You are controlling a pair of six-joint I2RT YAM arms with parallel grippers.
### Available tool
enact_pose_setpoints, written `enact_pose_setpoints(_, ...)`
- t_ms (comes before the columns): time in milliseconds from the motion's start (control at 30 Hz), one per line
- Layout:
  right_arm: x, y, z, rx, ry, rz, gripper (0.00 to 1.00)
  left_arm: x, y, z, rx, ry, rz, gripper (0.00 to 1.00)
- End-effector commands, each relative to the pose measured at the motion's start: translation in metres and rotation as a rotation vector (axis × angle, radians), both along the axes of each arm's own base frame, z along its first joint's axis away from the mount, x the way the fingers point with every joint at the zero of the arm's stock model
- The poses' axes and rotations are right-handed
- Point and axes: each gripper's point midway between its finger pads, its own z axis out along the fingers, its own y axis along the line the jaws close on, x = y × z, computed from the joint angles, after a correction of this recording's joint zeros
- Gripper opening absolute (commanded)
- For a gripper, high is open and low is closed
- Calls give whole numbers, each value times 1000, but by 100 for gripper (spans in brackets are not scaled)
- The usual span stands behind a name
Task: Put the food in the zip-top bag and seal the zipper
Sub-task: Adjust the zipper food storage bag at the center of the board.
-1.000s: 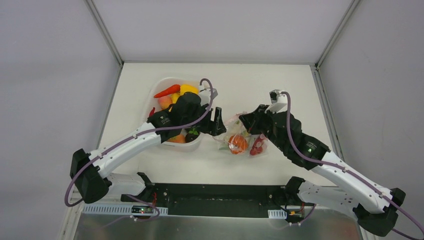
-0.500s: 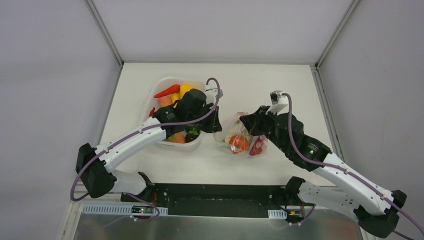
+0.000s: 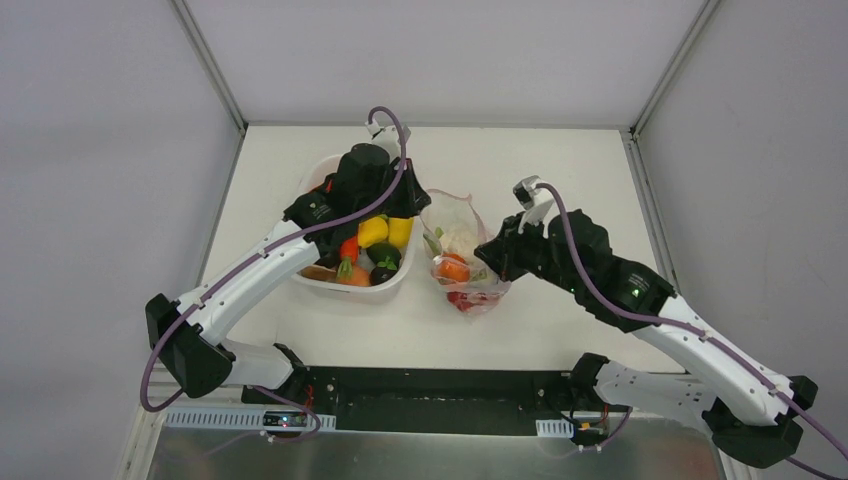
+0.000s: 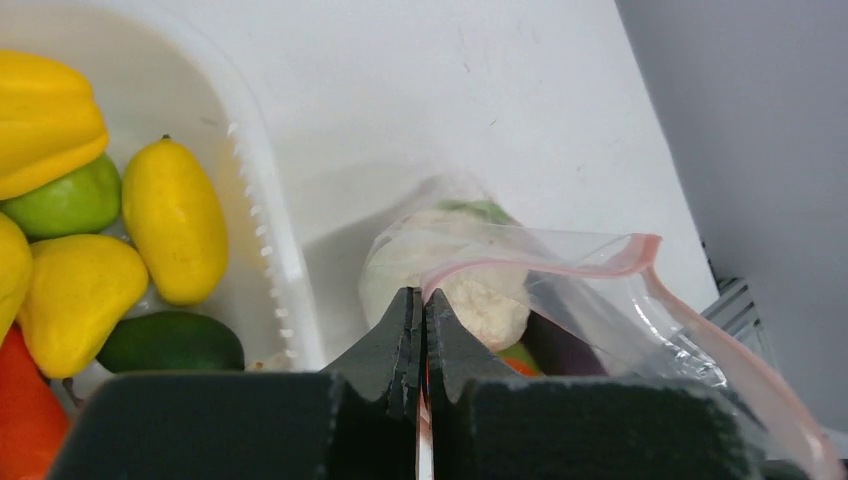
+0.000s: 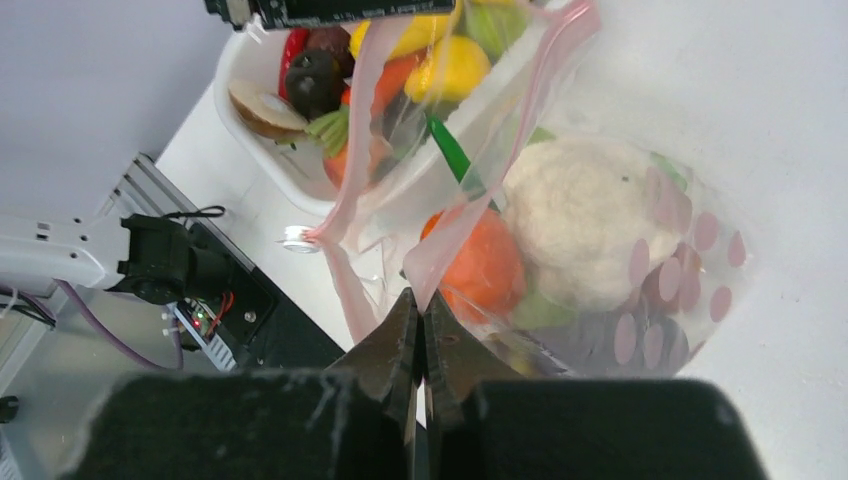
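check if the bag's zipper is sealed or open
Open: the zipper has its two pink strips apart, the left gripper and right gripper each pinching one.

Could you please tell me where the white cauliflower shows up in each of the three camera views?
Top view: the cauliflower sits centre, inside the bag.
Left wrist: lower centre, behind the pink strip.
Right wrist: right of centre, inside the bag.
Shared landmark: the white tub, left of the bag in every view.

From above, left gripper [image 4: 421, 300] in view at the bag's edge; white tub [image 3: 385, 287] far end covered by that arm
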Motion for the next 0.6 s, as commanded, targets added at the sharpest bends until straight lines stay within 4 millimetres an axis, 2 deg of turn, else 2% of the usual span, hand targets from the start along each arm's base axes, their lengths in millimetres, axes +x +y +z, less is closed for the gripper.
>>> enact_pose_setpoints(0, -1, -2, -9, -75, 67, -8, 3, 15, -16, 31, -154, -51, 44, 0)
enact_pose_setpoints(100, 12, -3, -5, -51, 86, -103, 3, 7, -28, 33, -202, -39, -26, 0)
enact_pose_setpoints(167, 16, 2, 1, -3, 84, -123, 3, 3, -27, 33, -202, -33, -35, 11)
enact_pose_setpoints(200, 17, 7, 5, 30, 83, -120, 3, 2, -25, 31, -195, -34, -33, 20)
enact_pose_setpoints(367, 24, 20, 18, 158, 79, -142, 3, -6, -7, 28, -137, -50, -23, 50)
enact_pose_setpoints(567, 29, 27, 13, 189, 92, -157, 4, -15, 19, 28, -73, -86, -3, 71)
